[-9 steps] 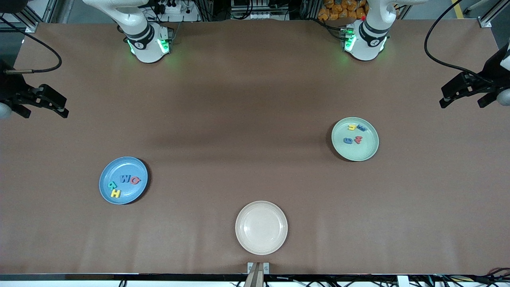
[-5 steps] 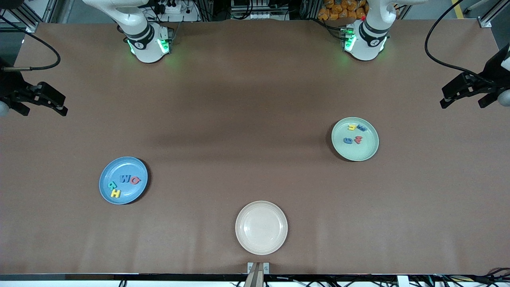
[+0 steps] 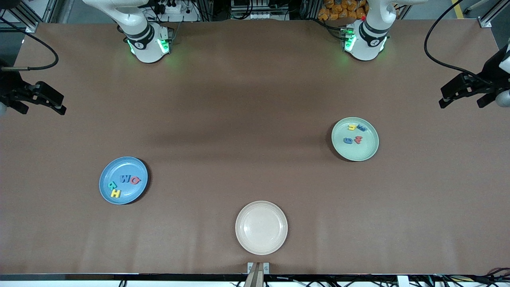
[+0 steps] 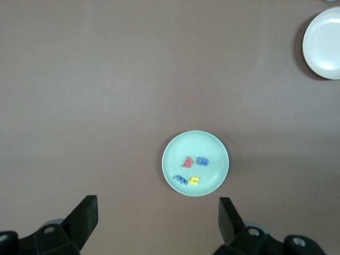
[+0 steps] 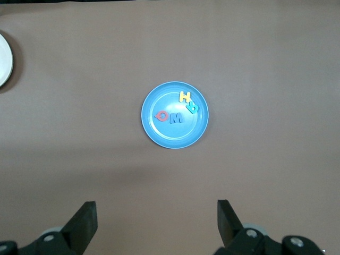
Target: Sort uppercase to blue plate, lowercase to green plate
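My left claw (image 3: 458, 92) and right claw (image 3: 44, 101) hang spread at the table (image 3: 247, 119) ends (both empty), well apart from blue plate (image 3: 106, 181) and green plate (image 3: 368, 149).

Readable characters are found only as foam letters lying on two plates; no printed label, brand or number can be made out elsewhere.

Blue plate (image 3: 104, 181), toward the right arm's end of the table:
- W (image 3: 125, 179), blue
- Q (image 3: 135, 180), red, just beside the W
- R (image 3: 112, 185), teal
- H (image 3: 115, 193), yellow, nearest the front camera

Green plate (image 3: 368, 149), toward the left arm's end:
- h (image 3: 352, 127), yellow
- m (image 3: 361, 128), blue, beside the h
- g (image 3: 348, 140), blue
- m or w (image 3: 358, 139), red, reading uncertain, beside the g
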Controlling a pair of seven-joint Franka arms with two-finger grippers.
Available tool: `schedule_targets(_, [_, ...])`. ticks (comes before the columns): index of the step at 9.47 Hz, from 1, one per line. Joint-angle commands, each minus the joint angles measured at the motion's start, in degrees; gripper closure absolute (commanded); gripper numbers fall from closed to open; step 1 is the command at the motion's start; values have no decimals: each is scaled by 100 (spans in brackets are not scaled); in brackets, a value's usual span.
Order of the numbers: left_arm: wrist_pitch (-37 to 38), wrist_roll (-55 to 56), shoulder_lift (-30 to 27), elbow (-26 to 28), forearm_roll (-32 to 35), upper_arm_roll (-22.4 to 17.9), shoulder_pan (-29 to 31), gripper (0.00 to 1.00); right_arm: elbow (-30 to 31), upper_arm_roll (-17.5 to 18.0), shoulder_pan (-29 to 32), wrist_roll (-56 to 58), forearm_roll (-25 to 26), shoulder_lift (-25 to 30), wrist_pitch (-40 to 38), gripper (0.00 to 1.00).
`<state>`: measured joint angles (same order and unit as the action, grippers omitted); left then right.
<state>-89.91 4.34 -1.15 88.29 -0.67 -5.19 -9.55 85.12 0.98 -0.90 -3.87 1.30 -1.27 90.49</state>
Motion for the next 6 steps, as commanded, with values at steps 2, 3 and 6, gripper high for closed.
schedule_targets(2, [587, -3, -8, -128, 102, 159, -3, 0, -40, 16, 29, -17, -16, 48, -111, 0])
schedule_targets(3, [606, -3, -8, -128, 119, 159, -21, 0, -48, 16, 29, -8, -16, 48, -111, 0])
schedule_targets(6, [606, -30, -8, -128, 137, 159, -21, 0, -40, 16, 29, -8, -7, 48, -111, 0])
